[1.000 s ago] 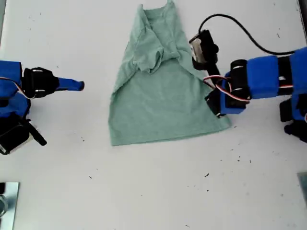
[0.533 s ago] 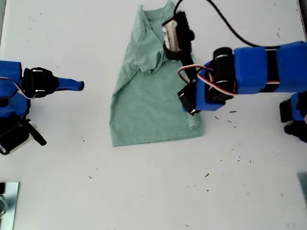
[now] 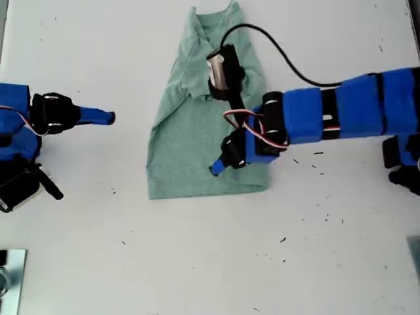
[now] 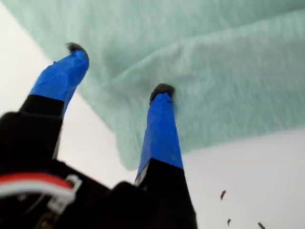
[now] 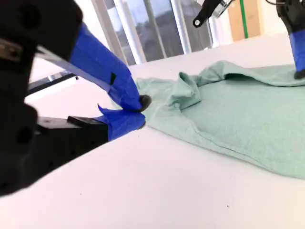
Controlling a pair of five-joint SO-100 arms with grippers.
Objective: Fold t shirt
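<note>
- Shirt [image 3: 197,138] lay flat mid-table [image 3: 197,262], neck toward the exterior view's top, hem toward its bottom. The side at that view's right was already folded over onto the body.
- My first gripper [image 3: 218,165] sat over the lower body of the shirt, jaws apart with nothing between them; the fingertips hovered several centimetres above the cloth.
- My second gripper [image 5: 136,110] lay well off the shirt at the exterior view's left, jaws nearly closed, holding nothing.
- Cloth looked light, soft and limp, likely to bunch or drag under a sliding finger. Best pinched at a hem corner or a fold edge.
- Bare table lay all round the shirt, with most room toward the exterior view's bottom.
</note>
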